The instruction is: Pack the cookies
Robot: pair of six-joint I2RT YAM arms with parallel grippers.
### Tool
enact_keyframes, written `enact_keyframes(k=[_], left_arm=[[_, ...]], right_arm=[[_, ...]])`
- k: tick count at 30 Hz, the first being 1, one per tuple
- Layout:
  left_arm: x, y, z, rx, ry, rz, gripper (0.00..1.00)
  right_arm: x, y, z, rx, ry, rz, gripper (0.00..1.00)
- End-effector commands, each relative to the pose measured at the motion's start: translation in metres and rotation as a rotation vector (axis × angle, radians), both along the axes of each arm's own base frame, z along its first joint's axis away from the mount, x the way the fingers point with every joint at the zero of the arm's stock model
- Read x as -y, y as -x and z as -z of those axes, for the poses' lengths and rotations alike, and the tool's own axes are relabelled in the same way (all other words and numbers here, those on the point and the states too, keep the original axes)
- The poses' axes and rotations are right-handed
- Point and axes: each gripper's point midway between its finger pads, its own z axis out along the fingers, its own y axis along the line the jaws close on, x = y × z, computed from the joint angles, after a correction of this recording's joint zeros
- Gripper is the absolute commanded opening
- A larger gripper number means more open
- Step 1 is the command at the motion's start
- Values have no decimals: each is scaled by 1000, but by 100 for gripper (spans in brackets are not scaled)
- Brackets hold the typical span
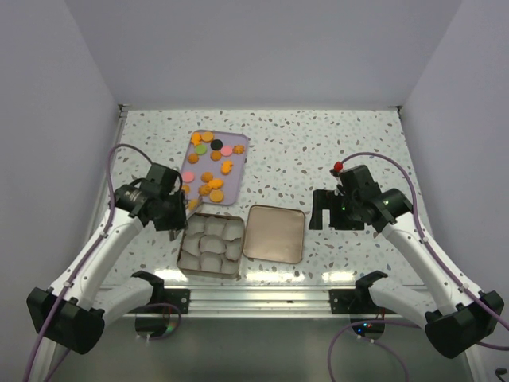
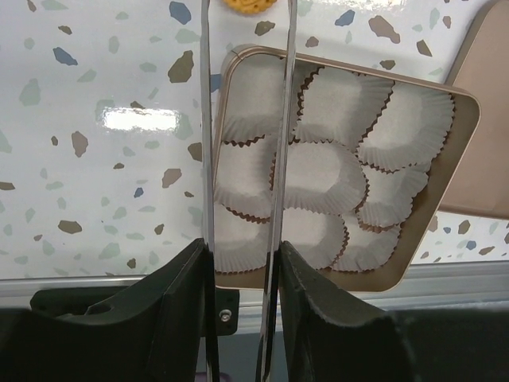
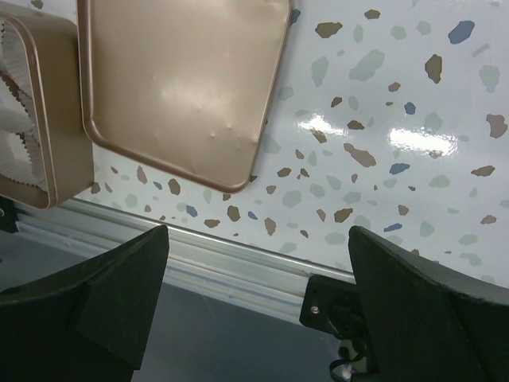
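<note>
The cookies (image 1: 211, 167), mostly orange with a few pink, green and one black, lie scattered on the lilac tray (image 1: 238, 142). My left gripper (image 1: 176, 213) (image 2: 242, 247) is shut on a pair of metal tongs (image 2: 208, 143), whose two blades run forward over the far left corner of the tin. One orange cookie (image 2: 246, 4) shows between the blades at the top edge of the left wrist view. The tong tips are cut off there, so I cannot tell whether they hold it. My right gripper (image 1: 320, 211) (image 3: 258, 239) hangs open over bare table, with nothing in it.
A gold tin (image 1: 184, 253) (image 2: 445, 191) holding several white paper cups (image 2: 322, 175) sits near the front edge. Its flat lid (image 1: 274, 233) (image 3: 183, 79) lies right beside it. The table's metal front rail (image 3: 238, 255) runs just under the right gripper.
</note>
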Motion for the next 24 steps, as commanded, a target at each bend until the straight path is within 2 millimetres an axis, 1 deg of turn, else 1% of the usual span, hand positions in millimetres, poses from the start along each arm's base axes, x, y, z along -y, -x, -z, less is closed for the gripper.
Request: enact_keyframes(k=[1, 2, 4, 7, 8, 11, 12, 13, 14, 17, 19, 22, 24], left_arm=[[4, -15, -1, 51, 4, 15, 40], [4, -17, -3, 59, 1, 12, 38], [4, -20, -7, 69, -1, 11, 38], [3, -26, -22, 96, -9, 11, 38], [4, -29, -31, 112, -8, 15, 38], [2, -31, -48, 146, -8, 12, 38], [3, -33, -58, 169, 1, 11, 38], [3, -33, -63, 179, 4, 11, 38], [2, -31, -71, 194, 12, 13, 37], [0, -22, -83, 213, 26, 13, 37], [0, -15, -86, 218, 42, 18, 37], [1, 3, -94, 250, 87, 40, 37], [7, 16, -92, 243, 136, 76, 36]], right_arm=[[0, -6, -7, 42, 9, -18, 99], [-1, -7, -8, 46, 7, -19, 99], [-2, -7, -8, 44, 6, -23, 99], [-5, -8, -10, 45, 4, -30, 99], [-5, -9, -11, 45, 1, -32, 99], [-8, -9, -10, 42, -5, -37, 99], [-9, -9, -10, 40, -9, -39, 99], [-10, -9, -10, 40, -13, -41, 99], [-11, -8, -9, 35, -16, -42, 99], [-13, -7, -7, 26, -28, -42, 99], [-15, -6, -7, 24, -39, -43, 99], [-14, -4, -5, 20, -42, -41, 99], [-14, -2, -3, 19, -41, -41, 99]])
